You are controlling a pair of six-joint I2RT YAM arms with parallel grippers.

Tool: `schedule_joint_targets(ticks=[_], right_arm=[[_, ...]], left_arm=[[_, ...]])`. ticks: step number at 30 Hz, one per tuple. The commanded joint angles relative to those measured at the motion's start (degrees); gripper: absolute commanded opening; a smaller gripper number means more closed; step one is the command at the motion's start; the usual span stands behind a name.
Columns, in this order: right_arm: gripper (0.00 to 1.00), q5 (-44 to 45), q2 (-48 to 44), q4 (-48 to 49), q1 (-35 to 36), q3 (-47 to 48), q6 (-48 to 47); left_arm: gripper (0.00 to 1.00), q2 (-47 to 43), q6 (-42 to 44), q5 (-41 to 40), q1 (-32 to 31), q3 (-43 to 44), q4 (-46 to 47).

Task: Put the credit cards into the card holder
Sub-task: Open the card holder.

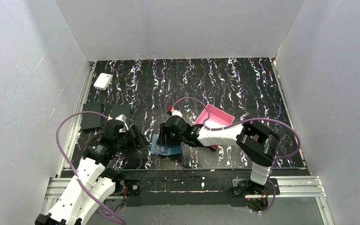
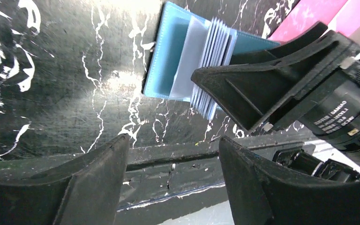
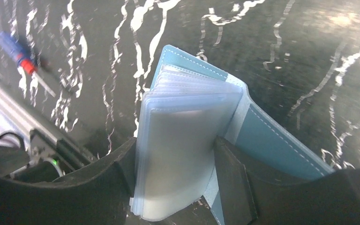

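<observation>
Card holder [image 1: 161, 149] lies open near the front edge of the table [image 1: 243, 84], under the right gripper [image 1: 169, 136], with the left gripper [image 1: 138, 139] just beside it. Left wrist: its fingers [image 2: 98, 173] stand apart and empty, the card holder [image 2: 168, 61] beyond their tips. Right wrist: the fingers [image 3: 234, 183] clamp the clear sleeve stack [image 3: 183, 140] between them.

On my feed the table [image 1: 243, 84] is black with white marble streaks, some tinged violet. The holder [image 3: 281, 140] is teal-blue outside with pale stitching and lighter blue inside, and its sleeves [image 3: 183, 140] are frosted and see-through. The tray [image 1: 215, 116] is pink, the box [image 1: 102, 81] white, the slabs [image 1: 92, 120] matte black. I see white arms [image 1: 218, 135] with black joints, purple cables [image 1: 65, 131], a black left gripper [image 2: 173, 140] and right gripper [image 3: 173, 143], and a blue-and-red tool [image 3: 16, 49].
</observation>
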Motion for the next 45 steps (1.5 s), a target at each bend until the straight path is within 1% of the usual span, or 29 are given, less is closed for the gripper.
schedule_joint_targets(ticks=[1,2,5,10,15,18,21,23,26,28,31,33,38,42,45], right_arm=[[0.2,-12.7,-1.6,14.9,-1.1,-5.8,-7.6],[0.18,-14.6,-1.7,17.4,-1.5,-7.1,-7.7],[0.12,-17.1,-2.1,20.3,-2.0,-9.3,-8.0],[0.1,-21.7,-2.2,23.8,-3.7,-11.4,-8.7],[0.08,-26.4,-2.2,29.0,-5.4,-13.4,-8.7],[0.07,-28.2,-1.7,29.8,-6.1,-13.7,-8.7],[0.06,-29.2,-1.1,30.3,-6.8,-14.0,-8.5],[0.07,-29.9,-0.8,31.1,-7.1,-14.5,-8.0],[0.08,-30.2,-0.7,31.1,-7.5,-14.8,-8.0],[0.11,-30.2,-0.9,30.6,-7.9,-14.8,-8.1],[0.2,-29.4,-1.4,27.1,-8.0,-13.9,-9.9],[0.3,-28.0,-2.0,23.2,-8.0,-13.0,-12.0],[0.39,-24.6,-2.8,12.7,-8.0,-9.5,-17.4],[0.48,-21.9,-3.9,6.1,-8.0,-7.8,-20.9],[0.53,-20.5,-4.6,2.4,-8.0,-6.6,-23.6]], left_arm=[[0.65,-0.2,-3.7,6.3,0.1,-3.8,6.0],[0.63,0.0,-3.9,6.5,0.1,-4.4,6.6],[0.59,1.4,-3.6,7.1,0.1,-5.4,8.1],[0.43,4.4,-4.2,9.5,0.1,-6.7,10.8],[0.41,5.7,-4.2,10.6,0.1,-7.8,13.2],[0.36,7.1,-4.2,11.1,0.1,-8.4,14.5],[0.33,8.6,-4.6,12.2,0.0,-9.5,17.2],[0.32,10.3,-4.8,12.2,0.0,-10.4,18.9],[0.28,13.8,-4.3,12.0,0.0,-10.4,20.9],[0.27,15.8,-3.4,11.5,0.0,-10.3,21.7],[0.25,19.0,-1.9,10.6,-0.1,-9.9,22.5],[0.25,21.1,-1.1,10.4,-0.2,-9.6,22.9],[0.24,25.7,0.4,9.8,-0.6,-9.3,23.3],[0.23,26.2,1.3,8.7,-0.6,-9.4,22.5],[0.23,25.9,1.6,8.1,-0.6,-9.4,22.0]])
